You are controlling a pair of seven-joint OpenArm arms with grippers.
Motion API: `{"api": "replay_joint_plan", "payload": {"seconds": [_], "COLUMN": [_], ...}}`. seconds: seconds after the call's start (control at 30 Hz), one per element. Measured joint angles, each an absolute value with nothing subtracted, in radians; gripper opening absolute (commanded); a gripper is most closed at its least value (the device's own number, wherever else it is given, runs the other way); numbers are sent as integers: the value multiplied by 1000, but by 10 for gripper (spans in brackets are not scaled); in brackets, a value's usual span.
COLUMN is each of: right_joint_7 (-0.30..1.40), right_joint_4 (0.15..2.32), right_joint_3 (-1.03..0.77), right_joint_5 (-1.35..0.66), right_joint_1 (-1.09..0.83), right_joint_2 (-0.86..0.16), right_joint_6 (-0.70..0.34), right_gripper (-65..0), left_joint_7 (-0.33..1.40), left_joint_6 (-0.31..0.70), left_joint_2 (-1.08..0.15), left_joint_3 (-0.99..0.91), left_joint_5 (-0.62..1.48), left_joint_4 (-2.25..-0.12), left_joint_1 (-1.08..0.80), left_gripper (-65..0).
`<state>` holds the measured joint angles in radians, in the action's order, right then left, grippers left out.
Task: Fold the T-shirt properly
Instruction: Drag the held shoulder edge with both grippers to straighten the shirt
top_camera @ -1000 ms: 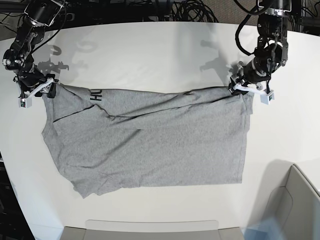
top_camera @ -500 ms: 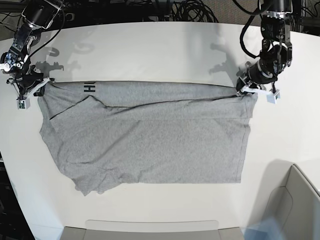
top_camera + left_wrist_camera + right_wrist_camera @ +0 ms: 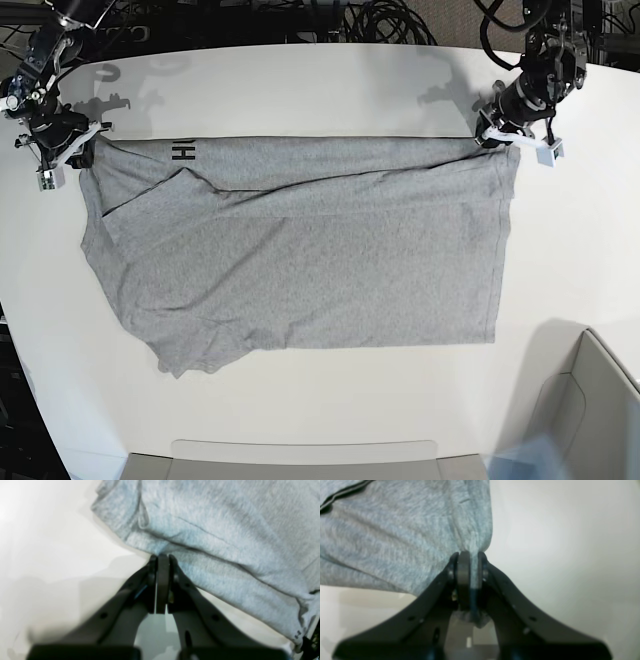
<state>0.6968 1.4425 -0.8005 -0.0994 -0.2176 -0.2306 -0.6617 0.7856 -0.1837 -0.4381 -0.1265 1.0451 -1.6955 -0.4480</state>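
Across the white table [image 3: 320,90] your heather-grey T-shirt [image 3: 300,260] lies spread; its black lettering at ten o'clock is mostly folded under. Right gripper [image 3: 62,160] and left gripper [image 3: 497,137] each pinch a soft knit corner.

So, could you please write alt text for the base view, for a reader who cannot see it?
A grey T-shirt lies spread on a white table, its far edge pulled straight between two robot grippers. The left gripper and the right gripper each pinch one far corner. Black lettering shows near the right gripper.
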Motion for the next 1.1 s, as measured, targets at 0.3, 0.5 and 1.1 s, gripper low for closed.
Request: {"api": "replay_joint_plan", "payload": {"seconds": [0.3, 0.5, 1.1], "right_joint_7": [693, 646, 661], "right_joint_4": [1587, 1593, 1613], "right_joint_3": [-802, -814, -932], "right_joint_5": [-98, -111, -92], "right_joint_1": [-350, -398, -416], "right_joint_2": [-149, -121, -73], "right_joint_6": [-662, -662, -682], "right_gripper": [-632, -632, -605], "left_joint_7": [781, 758, 721], "left_joint_6": [-182, -168, -173], "left_joint_2": [-443, -445, -448], "left_joint_3": [-213, -219, -210], "left_joint_5": [1044, 1050, 955], "left_joint_4": [-1739, -1744, -1813], "left_joint_1": [-588, -656, -780], "left_gripper": [-650, -650, -650]}}
